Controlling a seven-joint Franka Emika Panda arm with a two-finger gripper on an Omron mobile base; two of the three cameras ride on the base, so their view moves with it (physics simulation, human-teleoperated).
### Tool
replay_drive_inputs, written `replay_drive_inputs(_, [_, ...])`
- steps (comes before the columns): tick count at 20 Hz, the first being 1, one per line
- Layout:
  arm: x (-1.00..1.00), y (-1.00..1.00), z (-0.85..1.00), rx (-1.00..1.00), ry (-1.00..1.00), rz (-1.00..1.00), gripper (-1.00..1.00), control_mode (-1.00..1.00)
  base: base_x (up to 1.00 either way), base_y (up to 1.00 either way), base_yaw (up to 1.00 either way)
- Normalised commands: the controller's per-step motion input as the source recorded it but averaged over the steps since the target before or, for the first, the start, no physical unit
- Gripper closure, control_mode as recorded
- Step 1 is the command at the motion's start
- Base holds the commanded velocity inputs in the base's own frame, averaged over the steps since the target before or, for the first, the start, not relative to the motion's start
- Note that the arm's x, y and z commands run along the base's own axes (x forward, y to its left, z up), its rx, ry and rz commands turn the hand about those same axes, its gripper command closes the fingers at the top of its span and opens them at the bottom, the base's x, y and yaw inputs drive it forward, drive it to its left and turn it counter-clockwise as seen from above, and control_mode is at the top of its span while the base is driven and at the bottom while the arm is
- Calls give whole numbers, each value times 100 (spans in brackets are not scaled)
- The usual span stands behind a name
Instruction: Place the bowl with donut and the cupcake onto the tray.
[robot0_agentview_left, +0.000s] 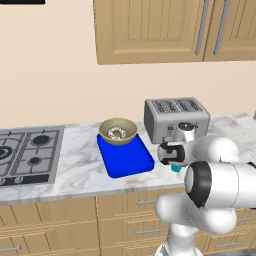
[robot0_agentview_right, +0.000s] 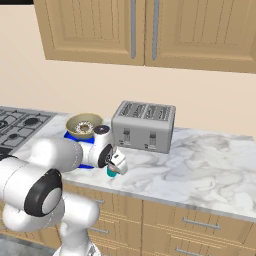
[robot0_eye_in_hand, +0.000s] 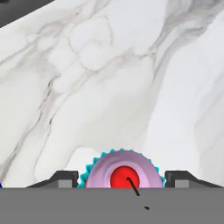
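Note:
The tiny cupcake (robot0_eye_in_hand: 124, 174), with its teal wrapper, pink frosting and red top, stands on the marble counter right of the tray. My gripper (robot0_eye_in_hand: 122, 180) reaches down over it, and its two dark fingertips (robot0_eye_in_hand: 65, 179) press against the wrapper on either side. From the base, the cupcake (robot0_agentview_left: 176, 169) (robot0_agentview_right: 111, 173) peeks out as a teal spot under the gripper (robot0_agentview_left: 174, 164) (robot0_agentview_right: 115, 167). The tan bowl (robot0_agentview_left: 118, 131) (robot0_agentview_right: 84, 125) holds the iced donut (robot0_agentview_left: 117, 133) (robot0_agentview_right: 83, 128) and rests on the far end of the blue tray (robot0_agentview_left: 127, 161) (robot0_agentview_right: 71, 135).
A silver toaster (robot0_agentview_left: 176, 119) (robot0_agentview_right: 143, 126) stands just behind the gripper, close to the tray's right side. A grey stovetop (robot0_agentview_left: 27, 150) (robot0_agentview_right: 20, 125) lies to the left. Wooden wall cabinets (robot0_agentview_left: 170, 27) hang above. Bare marble (robot0_agentview_right: 210, 165) stretches to the right.

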Motion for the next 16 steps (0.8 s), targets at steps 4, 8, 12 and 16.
replay_drive_inputs(4, [-5, 12, 59, 0, -9, -10, 100, -100, 0, 0, 0])
replay_drive_inputs(8, [2, 25, 40, 5, -3, -5, 100, -100, 0, 0, 0])
replay_drive_inputs(12, [2, 36, 15, 7, -1, 0, 100, -100, 0, 0, 0])
replay_drive_inputs(16, [0, 44, 26, 2, -3, 0, 100, -100, 0, 0, 0])
